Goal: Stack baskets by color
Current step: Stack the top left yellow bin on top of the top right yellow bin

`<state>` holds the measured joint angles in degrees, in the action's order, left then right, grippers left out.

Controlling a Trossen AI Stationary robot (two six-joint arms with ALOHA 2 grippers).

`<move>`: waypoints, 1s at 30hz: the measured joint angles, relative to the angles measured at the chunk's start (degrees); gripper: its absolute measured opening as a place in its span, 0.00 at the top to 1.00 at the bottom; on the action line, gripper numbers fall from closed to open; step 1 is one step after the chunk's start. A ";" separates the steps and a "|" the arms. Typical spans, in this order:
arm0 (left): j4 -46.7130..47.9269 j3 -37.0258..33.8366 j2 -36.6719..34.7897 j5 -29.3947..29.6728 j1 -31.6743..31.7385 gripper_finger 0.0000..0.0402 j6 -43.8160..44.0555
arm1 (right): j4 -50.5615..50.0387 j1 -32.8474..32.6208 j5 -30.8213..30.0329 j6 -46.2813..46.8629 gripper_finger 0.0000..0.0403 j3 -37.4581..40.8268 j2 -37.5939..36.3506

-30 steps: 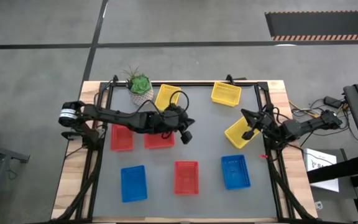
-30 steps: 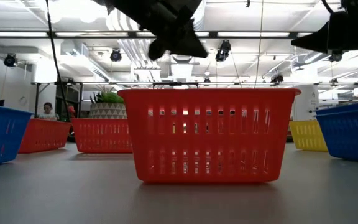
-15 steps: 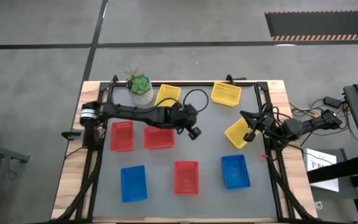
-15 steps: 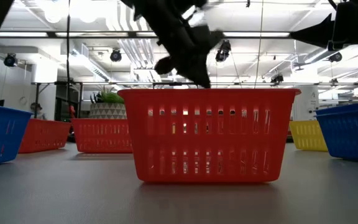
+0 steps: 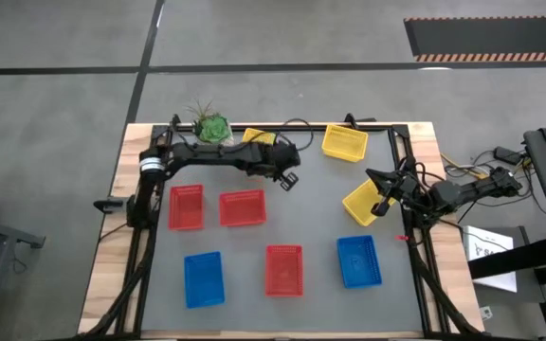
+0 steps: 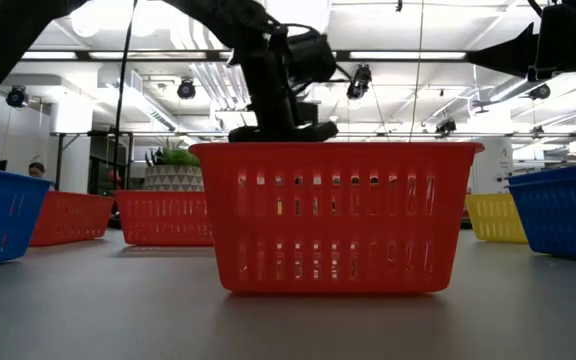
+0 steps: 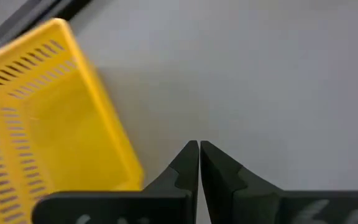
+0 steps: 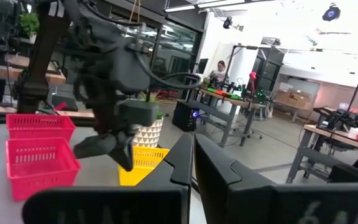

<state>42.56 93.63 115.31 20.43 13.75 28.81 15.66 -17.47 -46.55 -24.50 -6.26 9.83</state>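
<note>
My left gripper (image 5: 289,180) (image 7: 199,146) is shut and points steeply down over bare table, just right of a yellow basket (image 5: 257,137) (image 7: 48,124) at the far side; it touches nothing. A second yellow basket (image 5: 345,142) sits at the far right. A third (image 5: 360,204) lies below my right gripper (image 5: 377,189) (image 8: 192,140), which is raised, shut and holds nothing. Two red baskets (image 5: 186,206) (image 5: 243,208) lie mid-left, and a third (image 5: 284,270) (image 6: 333,215) near the front. Two blue baskets (image 5: 204,279) (image 5: 358,260) flank that front red one.
A green plant in a white pot (image 5: 211,125) stands at the far edge, close behind my left arm. A black frame (image 5: 406,189) borders the grey mat. Bare mat lies between the far yellow baskets and in the table's middle.
My left gripper has swung from above the middle red basket toward the table's far edge, sinking and tipping to point steeply down beside the yellow basket. It has stayed shut. No basket has moved.
</note>
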 joint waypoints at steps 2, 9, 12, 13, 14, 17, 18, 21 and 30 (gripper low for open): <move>-0.20 0.08 0.00 0.00 1.86 1.00 -1.99 | -0.04 0.00 0.02 -0.10 0.98 0.00 0.04; -1.55 -0.33 -0.04 0.11 7.10 1.00 -5.07 | -0.16 0.00 0.00 -0.16 0.98 0.00 0.02; -1.77 -0.33 -0.07 0.01 8.01 1.00 -5.40 | -0.22 0.00 0.00 -0.16 0.98 0.00 0.02; -1.72 -0.35 -0.07 0.00 8.28 1.00 -5.57 | -0.22 0.00 0.00 -0.16 0.98 0.00 0.02; -1.70 -0.39 -0.07 0.00 8.44 1.00 -5.62 | -0.22 0.00 0.00 -0.18 0.98 0.00 0.02; -1.93 -0.95 -0.09 0.06 8.59 0.96 -5.58 | -0.25 0.00 0.00 -0.59 0.98 0.02 0.02; -1.75 -1.17 -0.09 0.03 8.52 0.94 -5.46 | -0.27 0.00 0.00 -0.60 0.98 0.02 0.02; -1.68 -1.45 -0.09 -0.11 8.43 0.86 -5.66 | -0.33 0.00 0.00 -0.65 0.98 0.02 0.02; -4.80 -1.87 -0.09 0.62 8.49 0.68 -5.32 | -0.34 0.00 0.00 -1.00 0.98 0.02 0.02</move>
<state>37.76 91.76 115.22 21.05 22.24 23.50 15.32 -17.47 -46.54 -25.50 -6.24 9.85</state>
